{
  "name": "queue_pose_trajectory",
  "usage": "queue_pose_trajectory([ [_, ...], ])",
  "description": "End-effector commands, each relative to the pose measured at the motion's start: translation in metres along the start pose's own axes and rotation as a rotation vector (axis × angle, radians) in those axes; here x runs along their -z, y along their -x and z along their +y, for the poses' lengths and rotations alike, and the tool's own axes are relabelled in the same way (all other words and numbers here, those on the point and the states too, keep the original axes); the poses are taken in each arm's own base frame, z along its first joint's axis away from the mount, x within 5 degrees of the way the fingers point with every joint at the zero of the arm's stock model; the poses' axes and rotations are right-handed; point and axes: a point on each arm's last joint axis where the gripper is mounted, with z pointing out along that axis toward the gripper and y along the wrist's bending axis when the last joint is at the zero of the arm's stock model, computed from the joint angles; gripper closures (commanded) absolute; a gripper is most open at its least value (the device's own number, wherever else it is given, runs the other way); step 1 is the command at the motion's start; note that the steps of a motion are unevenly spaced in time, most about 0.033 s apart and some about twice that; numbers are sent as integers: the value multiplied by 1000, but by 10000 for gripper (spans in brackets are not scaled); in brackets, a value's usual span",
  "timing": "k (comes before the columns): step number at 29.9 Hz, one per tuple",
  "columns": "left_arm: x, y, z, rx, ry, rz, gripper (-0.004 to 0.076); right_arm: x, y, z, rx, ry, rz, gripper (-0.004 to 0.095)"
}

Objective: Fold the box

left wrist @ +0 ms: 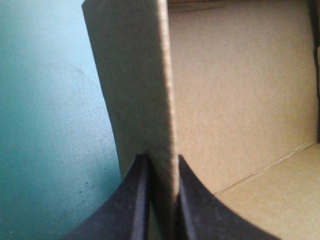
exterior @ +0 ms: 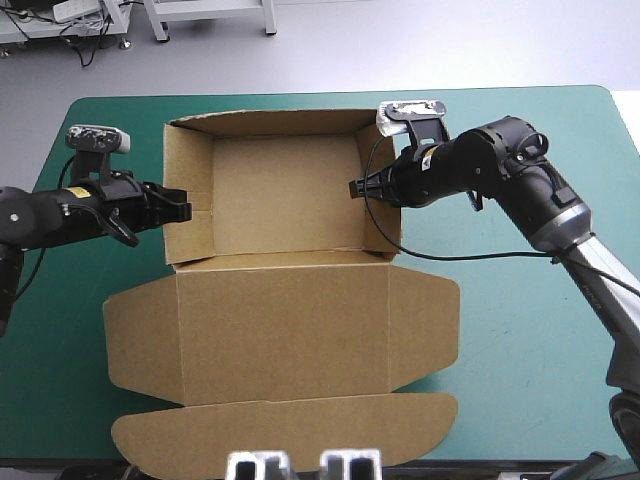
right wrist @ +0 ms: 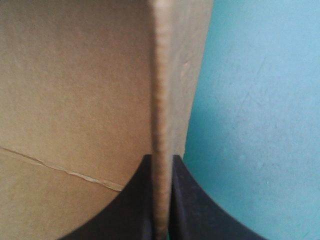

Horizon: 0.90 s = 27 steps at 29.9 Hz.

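The brown box (exterior: 285, 195) stands as an open tray at the table's middle, its walls raised and its lid (exterior: 285, 335) lying flat toward the near edge. My left gripper (exterior: 182, 210) is shut on the box's left wall (left wrist: 145, 100), whose top edge runs up between the two black fingers (left wrist: 130, 200). On the opposite side, my right gripper (exterior: 356, 187) is shut on the right wall (right wrist: 162, 100), one finger inside the tray and one outside. Both wrist views show the tray's floor beside the pinched wall.
The teal-green cover (exterior: 530, 300) lies bare to the right of the box and along the far edge. The lid's rounded front flap (exterior: 285, 435) reaches the table's near edge. A black cable runs from the right wrist across the box's right wall.
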Motion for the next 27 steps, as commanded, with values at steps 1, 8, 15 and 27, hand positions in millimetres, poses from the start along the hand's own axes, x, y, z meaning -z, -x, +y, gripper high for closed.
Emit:
queue_pose_trajectory([
  [1,3,19,-14,17,-14,-38,734,13,2,-6,7,-82,-8,908],
  [8,-55,13,-5,-2,52,148,734,-28,4,-19,-51,-93,92,908],
  [15,-110,5,-6,3,95,248,734,-72,10,-42,-108,-63,133,909],
  [27,-171,-10,-4,26,82,331,734,-113,19,-67,-154,-43,184,909],
])
